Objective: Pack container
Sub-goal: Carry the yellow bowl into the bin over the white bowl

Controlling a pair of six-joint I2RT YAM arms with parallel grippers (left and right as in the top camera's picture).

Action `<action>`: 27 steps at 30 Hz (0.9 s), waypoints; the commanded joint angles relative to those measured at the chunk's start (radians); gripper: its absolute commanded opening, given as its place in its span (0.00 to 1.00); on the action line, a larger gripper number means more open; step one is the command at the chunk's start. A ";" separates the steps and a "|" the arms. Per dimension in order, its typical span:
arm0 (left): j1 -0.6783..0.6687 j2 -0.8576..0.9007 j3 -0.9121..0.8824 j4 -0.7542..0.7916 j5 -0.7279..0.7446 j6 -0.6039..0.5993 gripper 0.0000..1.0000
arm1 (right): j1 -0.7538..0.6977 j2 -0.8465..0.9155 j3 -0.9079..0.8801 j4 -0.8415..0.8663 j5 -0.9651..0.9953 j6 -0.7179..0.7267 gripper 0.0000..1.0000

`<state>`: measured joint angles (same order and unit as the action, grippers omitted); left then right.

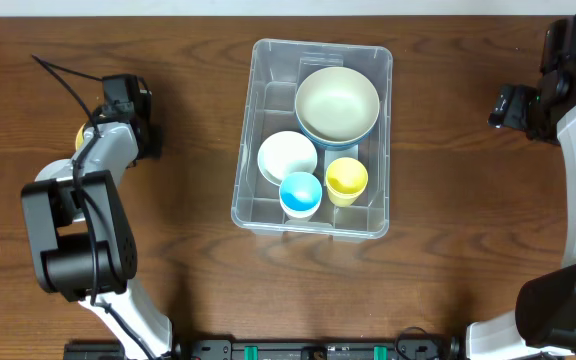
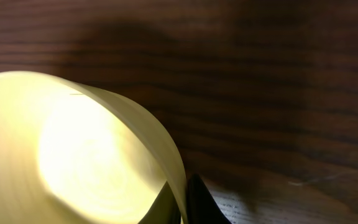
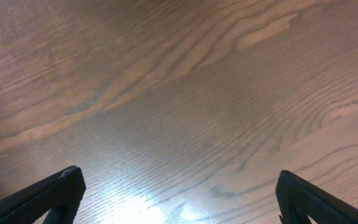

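A wooden table [image 1: 448, 150] seen from above. The container [image 1: 245, 150], a clear plastic bin, stands upright at the middle of the table, well apart from both arms, its long sides running from the near edge toward the far edge. At its near end, a blue cup [image 1: 301, 194] and a bright yellow cup [image 1: 346, 180] stand side by side. Just behind them sits a small white bowl [image 1: 287, 157]. The far end holds a large cream bowl [image 1: 337, 102] nested in a blue bowl [image 1: 320, 138]. Toward the left edge, the left gripper [image 2: 180, 208] is clenched on the rim of a pale yellow cup [image 2: 73, 162], the wall pinched between its dark fingers. Toward the far right corner, the right gripper [image 3: 182, 202] hangs over bare wood, jaws spread wide and grasping nothing.
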<state>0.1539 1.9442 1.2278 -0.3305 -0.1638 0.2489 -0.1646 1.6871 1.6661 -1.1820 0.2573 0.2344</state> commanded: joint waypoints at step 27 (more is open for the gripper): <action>-0.694 -0.608 0.013 -0.275 0.179 -0.340 0.06 | -0.005 -0.016 0.013 0.000 0.000 0.015 0.99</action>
<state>-0.4927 1.3315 1.2282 -0.6025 0.0174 -0.0788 -0.1646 1.6871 1.6661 -1.1820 0.2573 0.2344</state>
